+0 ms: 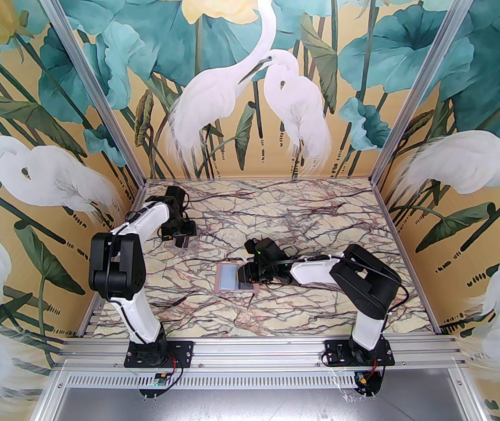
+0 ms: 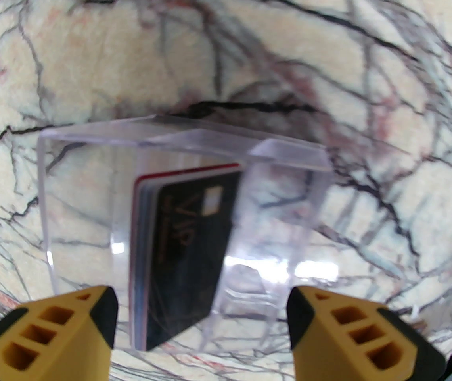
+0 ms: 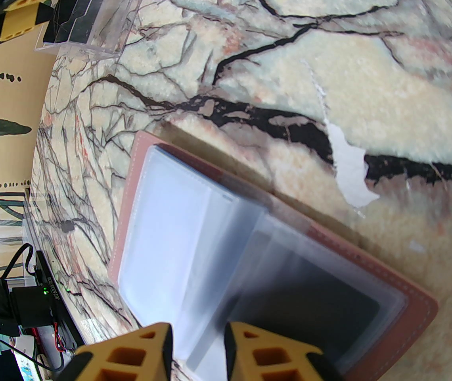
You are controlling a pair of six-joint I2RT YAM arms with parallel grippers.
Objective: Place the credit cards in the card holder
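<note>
A marble-patterned bench (image 1: 320, 235) is carrying the work, with painted egrets and lotus leaves covering the walls behind. The left arm (image 1: 144, 222) is reaching toward the bench's far-left area, while the right arm (image 1: 316, 270) is stretching in low toward the middle. There the card holder (image 3: 408, 292) is lying open and flat, its dusty-pink cover facing down and its pale clear sleeves (image 3: 162, 232) facing up. A dark card (image 3: 321, 312) is showing through a sleeve on one half.

Well apart from it, a small clear plastic box (image 2: 83, 197) is sitting at far left. The credit cards (image 2: 190, 252) are standing on edge inside it, with a black one lettered "VIP" in gold facing front. A red card (image 2: 186, 172) is peeking out at the back of the stack.

The left pincer (image 2: 201, 304) is hanging at the box's near side, with its yellow fingers (image 2: 51, 331) standing wide apart and gripping nothing. The right pincer (image 3: 198, 331) is sitting over the holder with its fingers close together and sleeve material lying between them. Whether it is actually pinching a sleeve cannot be told from the blurred wrist view.
</note>
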